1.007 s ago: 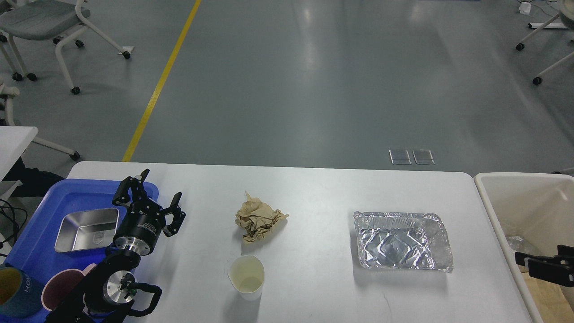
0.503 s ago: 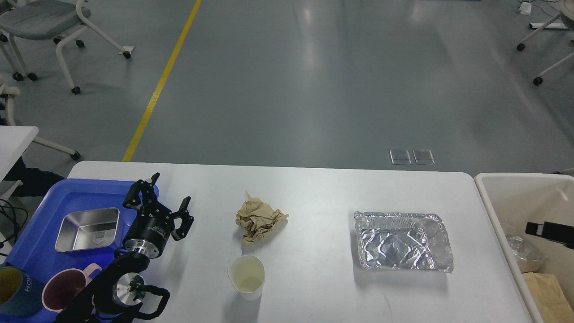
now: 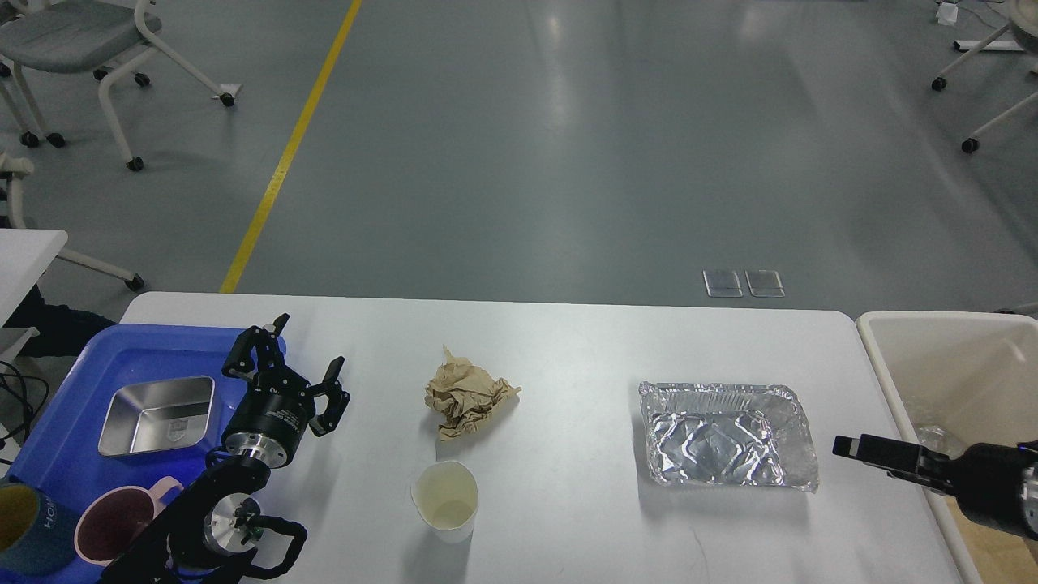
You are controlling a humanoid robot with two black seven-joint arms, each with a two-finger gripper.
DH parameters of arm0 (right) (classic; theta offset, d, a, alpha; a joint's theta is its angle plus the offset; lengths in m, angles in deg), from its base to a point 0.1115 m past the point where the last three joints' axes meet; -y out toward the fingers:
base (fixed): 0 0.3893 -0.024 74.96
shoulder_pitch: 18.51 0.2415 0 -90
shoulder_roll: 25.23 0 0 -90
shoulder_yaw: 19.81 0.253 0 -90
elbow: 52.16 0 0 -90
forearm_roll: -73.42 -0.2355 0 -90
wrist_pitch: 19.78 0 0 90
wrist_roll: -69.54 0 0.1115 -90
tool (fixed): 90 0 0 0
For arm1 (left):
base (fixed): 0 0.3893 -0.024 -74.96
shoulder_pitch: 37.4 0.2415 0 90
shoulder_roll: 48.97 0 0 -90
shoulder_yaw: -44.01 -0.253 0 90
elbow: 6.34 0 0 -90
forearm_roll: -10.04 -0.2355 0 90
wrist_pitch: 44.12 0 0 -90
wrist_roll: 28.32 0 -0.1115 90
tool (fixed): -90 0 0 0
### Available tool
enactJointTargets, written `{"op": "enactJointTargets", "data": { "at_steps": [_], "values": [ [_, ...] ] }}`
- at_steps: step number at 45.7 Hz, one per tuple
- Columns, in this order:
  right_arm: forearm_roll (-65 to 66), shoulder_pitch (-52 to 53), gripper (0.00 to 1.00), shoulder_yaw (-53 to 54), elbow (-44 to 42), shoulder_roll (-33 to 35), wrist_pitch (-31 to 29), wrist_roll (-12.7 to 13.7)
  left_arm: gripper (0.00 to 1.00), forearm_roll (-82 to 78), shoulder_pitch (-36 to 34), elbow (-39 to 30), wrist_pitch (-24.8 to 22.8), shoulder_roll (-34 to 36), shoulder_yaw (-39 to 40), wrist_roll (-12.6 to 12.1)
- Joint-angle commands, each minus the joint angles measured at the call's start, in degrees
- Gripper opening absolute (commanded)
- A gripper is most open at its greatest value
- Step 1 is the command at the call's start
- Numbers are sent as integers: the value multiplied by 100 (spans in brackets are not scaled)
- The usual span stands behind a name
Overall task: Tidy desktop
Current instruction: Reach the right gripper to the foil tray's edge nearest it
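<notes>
The white desktop (image 3: 584, 349) holds a crumpled brown paper (image 3: 466, 401) at the middle. A white paper cup (image 3: 444, 499) stands upright in front of it, and a crinkled foil tray (image 3: 726, 438) lies to the right. My left gripper (image 3: 306, 345) is open and empty, over the table beside the blue tray's right edge and left of the paper. My right gripper (image 3: 845, 446) reaches in from the right, just beyond the foil tray's right end. It is seen edge-on, so I cannot tell its fingers apart.
A blue tray (image 3: 73, 357) at the left edge holds a steel container (image 3: 158, 415), a pink mug (image 3: 117, 523) and a dark mug (image 3: 24, 527). A beige bin (image 3: 949, 357) with some trash stands off the table's right end. Chairs stand on the floor beyond.
My right gripper has moved left from over the beige bin to just beside the foil tray's right end. My left gripper shifted slightly right, then held still.
</notes>
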Motion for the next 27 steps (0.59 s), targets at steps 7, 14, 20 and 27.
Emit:
{"op": "enactJointTargets", "data": {
  "at_steps": [7,14,20,27],
  "values": [
    [149,1447,100,-1311,-1028,-475,17,-50,96,8,19,19,-17,86,9,17],
    [167,2001,100,-1988,-1608,-712,61,-67,96,8,19,19,-8,78,9,26],
    [369,2336,100,-2279,-2118,-1064,105,-102,96,8,28,19,-8,51,9,34],
    [904,2371,100,-2340,-2267,-1336,263,-120,96,8,37,28,-8,69,9,43]
  ]
}}
